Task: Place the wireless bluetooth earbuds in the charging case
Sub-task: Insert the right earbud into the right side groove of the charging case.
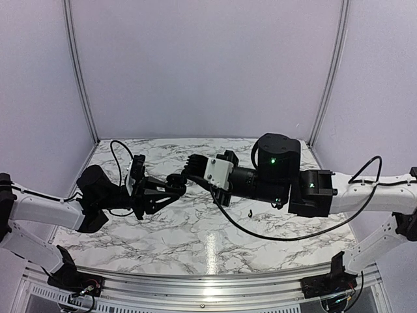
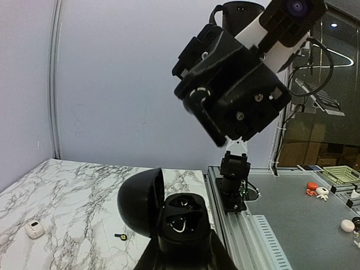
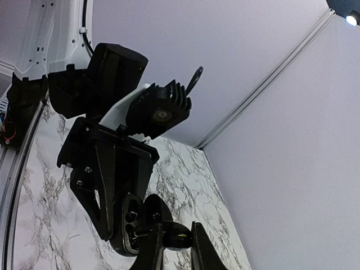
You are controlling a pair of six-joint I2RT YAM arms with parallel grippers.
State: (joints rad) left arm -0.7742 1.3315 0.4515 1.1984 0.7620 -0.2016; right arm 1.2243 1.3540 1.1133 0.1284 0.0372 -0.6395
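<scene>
My left gripper (image 1: 171,189) (image 2: 183,250) is shut on the black charging case (image 2: 183,216) (image 1: 176,183) and holds it above the table. The case's lid (image 2: 140,199) is swung open and both sockets face up. My right gripper (image 3: 175,233) (image 1: 191,171) hovers right beside the case (image 3: 130,222). It is shut on a small black rounded earbud (image 3: 183,242), whose end reaches toward the sockets. A second earbud (image 1: 251,214) (image 2: 120,236), hook-shaped, lies loose on the marble table (image 1: 195,241).
A small white object (image 2: 34,229) lies on the table's left side in the left wrist view. The right arm's base (image 2: 233,185) is bolted to the aluminium rail (image 2: 253,236) at the table's near edge. Pale walls enclose the table on three sides.
</scene>
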